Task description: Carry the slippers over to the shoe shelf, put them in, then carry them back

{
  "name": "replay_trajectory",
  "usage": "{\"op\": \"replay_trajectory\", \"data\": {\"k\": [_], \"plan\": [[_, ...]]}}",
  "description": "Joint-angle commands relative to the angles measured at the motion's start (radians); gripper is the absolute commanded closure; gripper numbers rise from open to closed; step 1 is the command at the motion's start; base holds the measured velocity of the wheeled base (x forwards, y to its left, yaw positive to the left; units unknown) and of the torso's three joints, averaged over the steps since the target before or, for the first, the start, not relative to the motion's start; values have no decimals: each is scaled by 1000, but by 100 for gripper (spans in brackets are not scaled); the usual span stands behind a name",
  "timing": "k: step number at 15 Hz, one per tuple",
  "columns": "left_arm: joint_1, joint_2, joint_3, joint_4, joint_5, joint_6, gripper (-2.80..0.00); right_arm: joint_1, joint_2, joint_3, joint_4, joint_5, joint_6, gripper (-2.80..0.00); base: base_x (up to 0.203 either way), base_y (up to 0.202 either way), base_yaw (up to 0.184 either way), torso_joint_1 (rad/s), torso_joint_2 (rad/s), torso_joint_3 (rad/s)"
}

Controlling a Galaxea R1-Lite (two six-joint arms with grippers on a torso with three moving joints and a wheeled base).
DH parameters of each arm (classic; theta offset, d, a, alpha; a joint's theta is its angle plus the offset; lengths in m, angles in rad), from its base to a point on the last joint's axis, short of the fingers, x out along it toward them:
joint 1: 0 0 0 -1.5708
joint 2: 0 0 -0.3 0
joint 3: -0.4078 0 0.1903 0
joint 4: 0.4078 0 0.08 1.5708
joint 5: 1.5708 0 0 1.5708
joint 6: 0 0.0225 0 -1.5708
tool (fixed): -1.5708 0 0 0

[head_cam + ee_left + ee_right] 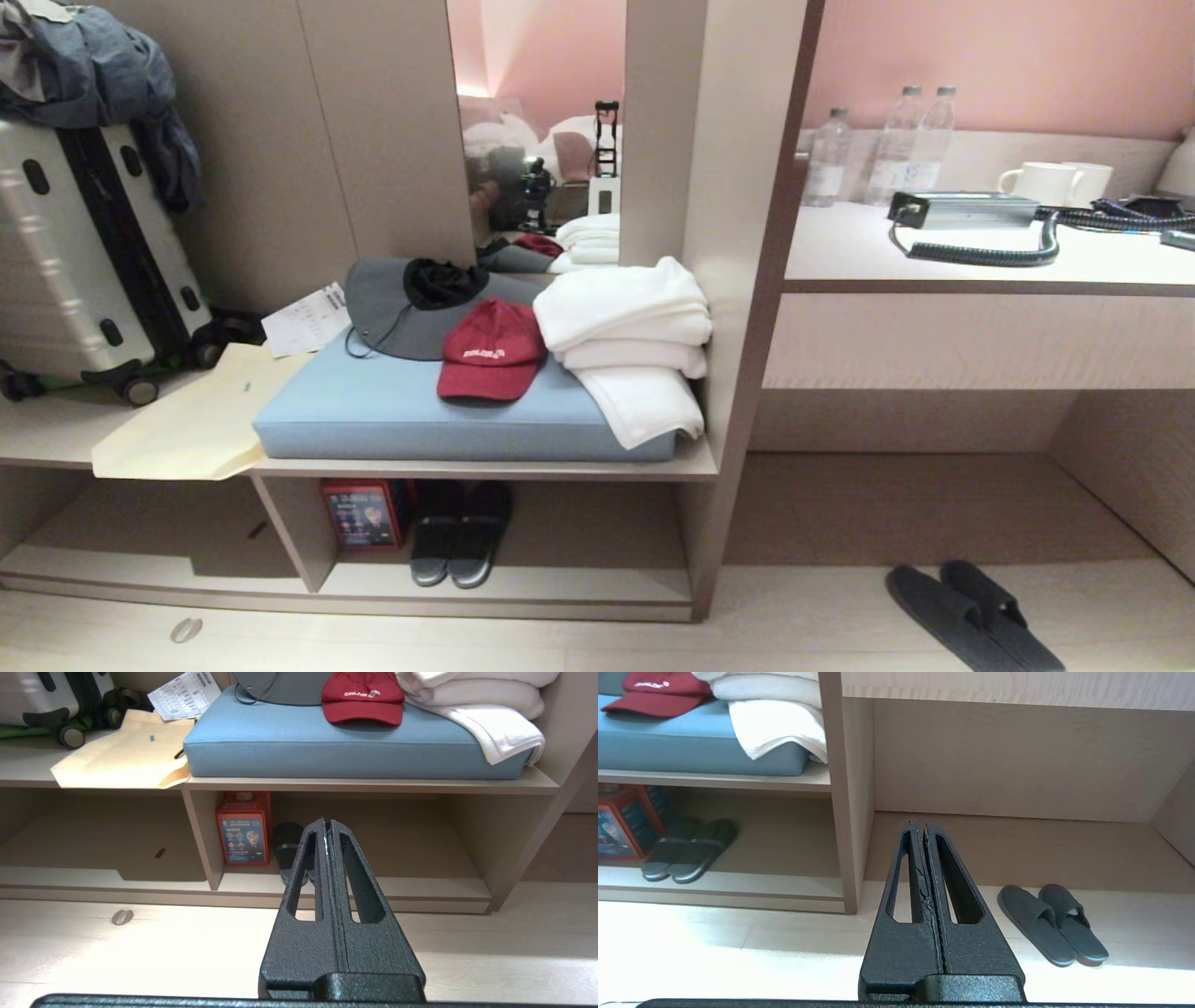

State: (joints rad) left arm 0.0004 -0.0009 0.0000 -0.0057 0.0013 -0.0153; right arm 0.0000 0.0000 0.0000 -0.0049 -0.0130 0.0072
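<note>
White embroidered lettering across the front of the red cap, resting on the blue cushion, too small to make out. Printed lines on the paper sheet beside that cushion, and on the red box beneath it, equally unreadable.

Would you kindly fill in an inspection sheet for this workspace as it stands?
Surface: pale wood floor.
Job's things: slippers lie as a pair on the floor under the desk; shoe shelf already holds another dark pair beside a red box.
Clutter: red cap, grey hat, towels on a blue cushion; suitcase.
Grippers: left gripper and right gripper shut, empty.
Cables: coiled black cord on desk.
Surroundings: mirror, bottles, cups.
</note>
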Motion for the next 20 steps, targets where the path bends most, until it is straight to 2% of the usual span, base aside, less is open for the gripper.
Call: {"op": "replay_trajectory", "data": {"k": [1,5,20], "plan": [[1,1,0,0,0,2,0,0,0,0,0,-1,0,0,0,0,0,0,0,0],[0,1,0,0,0,-3,0,0,0,0,-1,1,0,0,-16,0,0,4,1,1],[0,1,0,0,0,-5,0,0,0,0,0,-1,13,0,-194,0,0,2,1,3]]}}
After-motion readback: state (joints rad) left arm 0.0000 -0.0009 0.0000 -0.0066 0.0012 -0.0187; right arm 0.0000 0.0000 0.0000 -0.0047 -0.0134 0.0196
